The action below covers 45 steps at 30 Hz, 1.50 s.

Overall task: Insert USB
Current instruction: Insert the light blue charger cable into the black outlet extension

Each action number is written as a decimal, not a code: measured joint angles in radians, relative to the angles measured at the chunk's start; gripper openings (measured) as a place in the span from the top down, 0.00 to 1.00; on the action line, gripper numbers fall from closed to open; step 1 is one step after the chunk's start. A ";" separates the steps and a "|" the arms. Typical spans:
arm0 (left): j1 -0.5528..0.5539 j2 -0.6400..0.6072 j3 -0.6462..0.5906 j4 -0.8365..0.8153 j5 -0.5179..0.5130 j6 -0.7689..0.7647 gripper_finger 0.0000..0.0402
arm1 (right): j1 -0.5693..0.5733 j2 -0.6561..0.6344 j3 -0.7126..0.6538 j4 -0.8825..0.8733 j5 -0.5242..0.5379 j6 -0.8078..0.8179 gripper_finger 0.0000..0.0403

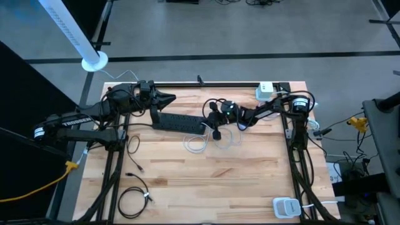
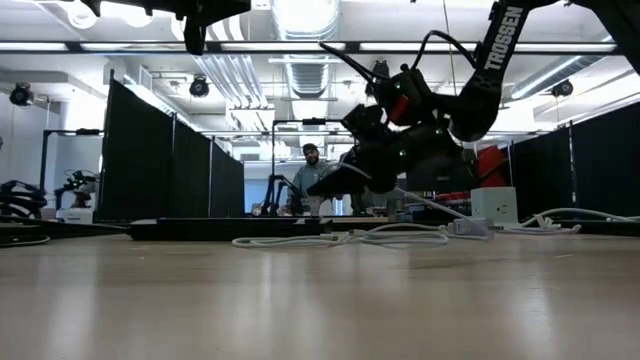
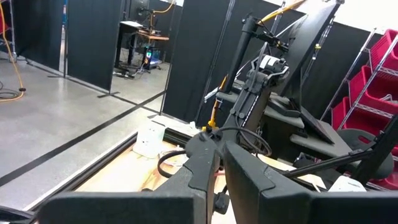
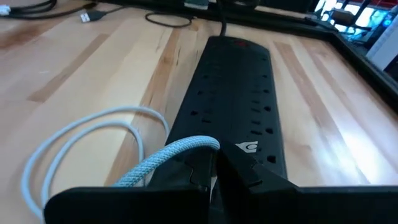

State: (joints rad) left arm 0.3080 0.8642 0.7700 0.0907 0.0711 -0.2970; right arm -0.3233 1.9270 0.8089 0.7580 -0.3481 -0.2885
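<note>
Your right gripper (image 4: 214, 163) is clamped on the white braided USB cable (image 4: 163, 158), just above the near end of the black power strip (image 1: 178, 122) toward the desk's (image 1: 250, 181) far edge. Your left gripper (image 1: 167, 98) hangs closed and empty by the strip's far-left end.

Both end effectors (image 1: 167, 97) (image 1: 212, 117) closed, raised.

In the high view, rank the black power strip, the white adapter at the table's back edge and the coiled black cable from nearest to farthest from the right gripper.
From the right gripper:
1. Black power strip, just beside it, toward the left arm.
2. White adapter, back right edge.
3. Coiled black cable, front left corner.
</note>
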 joint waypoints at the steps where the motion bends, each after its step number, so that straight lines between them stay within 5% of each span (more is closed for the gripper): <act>1: 0.000 0.000 0.000 0.000 0.000 0.000 0.94 | 0.000 0.008 0.000 0.006 -0.001 0.002 1.00; 45: -0.007 0.042 0.000 -0.002 0.034 0.022 0.94 | -0.016 0.010 0.007 -0.025 0.000 -0.021 1.00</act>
State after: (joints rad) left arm 0.3012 0.9064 0.7700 0.0891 0.1055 -0.2752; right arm -0.3395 1.9369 0.8160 0.7326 -0.3485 -0.3098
